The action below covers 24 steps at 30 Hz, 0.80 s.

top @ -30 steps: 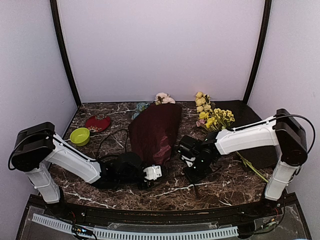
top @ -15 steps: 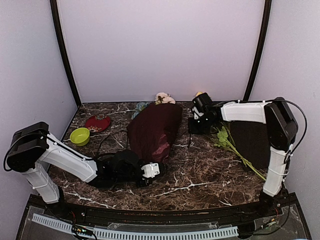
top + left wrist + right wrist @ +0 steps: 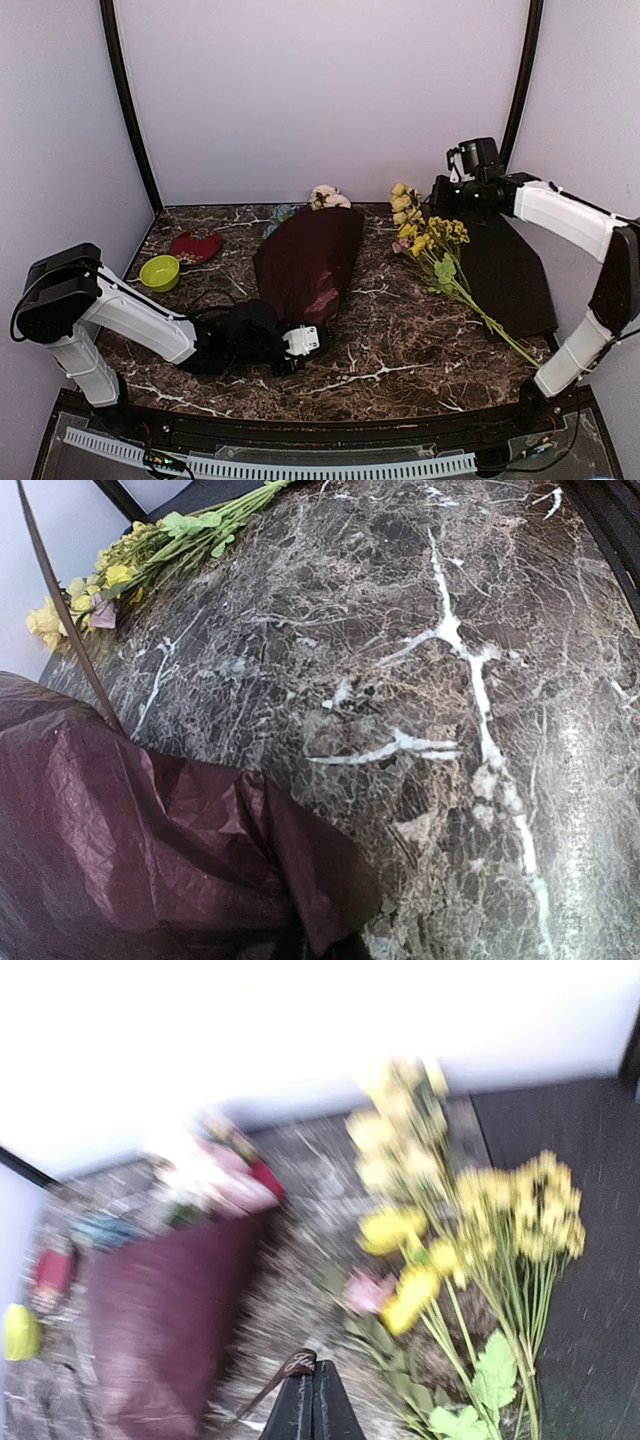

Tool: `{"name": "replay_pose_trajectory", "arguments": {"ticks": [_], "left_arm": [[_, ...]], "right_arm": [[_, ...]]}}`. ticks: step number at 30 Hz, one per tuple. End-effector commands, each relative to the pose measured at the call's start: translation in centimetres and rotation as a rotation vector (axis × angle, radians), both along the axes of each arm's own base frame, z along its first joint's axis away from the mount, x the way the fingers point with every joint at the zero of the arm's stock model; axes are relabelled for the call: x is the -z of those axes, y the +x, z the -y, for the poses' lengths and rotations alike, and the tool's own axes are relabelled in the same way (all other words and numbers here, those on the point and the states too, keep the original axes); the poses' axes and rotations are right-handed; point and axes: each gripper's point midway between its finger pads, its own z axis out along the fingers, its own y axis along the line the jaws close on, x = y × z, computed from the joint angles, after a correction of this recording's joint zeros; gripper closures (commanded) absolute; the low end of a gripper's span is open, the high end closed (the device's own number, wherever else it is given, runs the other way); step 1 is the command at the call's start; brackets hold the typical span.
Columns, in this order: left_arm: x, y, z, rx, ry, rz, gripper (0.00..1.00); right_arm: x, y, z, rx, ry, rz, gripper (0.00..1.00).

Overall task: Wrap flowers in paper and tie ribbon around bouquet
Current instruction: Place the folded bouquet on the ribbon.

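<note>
Though blur smears flowers [image 3: 215, 1175], right gripper [image 3: 312, 1400] pinching ribbon [image 3: 285, 1370], left gripper [image 3: 302, 345] closed, hold unseen

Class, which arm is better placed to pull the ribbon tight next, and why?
Right: the right tool, shut, pinches the ribbon, raised beyond the bouquet; the left tool lies low by its narrow end.

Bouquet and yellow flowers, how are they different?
The bouquet is wrapped in crinkly burgundy paper; the yellow flowers are bare, green stems showing. The bouquet's blossoms are pink and blue; the yellow flowers' are yellow. The bouquet lies in the middle; the yellow flowers lie right, by a flat dark sheet. Both lie flat, blossoms toward the back wall.
</note>
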Motion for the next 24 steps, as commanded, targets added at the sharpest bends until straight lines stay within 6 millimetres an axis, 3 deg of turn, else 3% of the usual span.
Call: {"name": "replay_pose_trajectory", "arguments": {"ticks": [1, 5, 9, 11, 16, 20, 22, 24], "left_arm": [[0.0, -0.3, 1.2, 0.024, -0.032, -0.054, 1.00], [0.7, -0.6, 1.4, 0.035, -0.023, -0.088, 1.00], [0.9, -0.7, 1.4, 0.038, -0.017, -0.090, 1.00], [1.1, -0.6, 1.5, 0.036, -0.006, -0.092, 1.00], [1.8, -0.9, 1.6, 0.045, 0.001, -0.114, 1.00], [1.6, -0.8, 1.7, 0.035, -0.002, -0.123, 0.99], [0.9, -0.7, 1.7, 0.027, -0.011, -0.121, 0.89], [-0.1, -0.6, 1.7, 0.018, -0.023, -0.121, 0.73]], "right_arm": [[-7.4, -2.4, -3.7, -0.132, 0.016, 0.212, 1.00], [-8.3, -6.6, -15.5, -0.553, 0.081, 0.238, 1.00], [-6.4, -9.9, -25.0, -0.855, 0.149, 0.177, 1.00], [-4.1, -10.7, -28.3, -0.950, 0.161, 0.122, 1.00], [1.4, -9.6, -32.2, -0.995, 0.158, -0.013, 1.00], [5.4, -8.0, -33.3, -0.962, 0.122, -0.093, 1.00], [7.5, -7.3, -33.2, -0.928, 0.093, -0.133, 1.00], [9.3, -6.7, -32.7, -0.893, 0.073, -0.171, 1.00]]}}
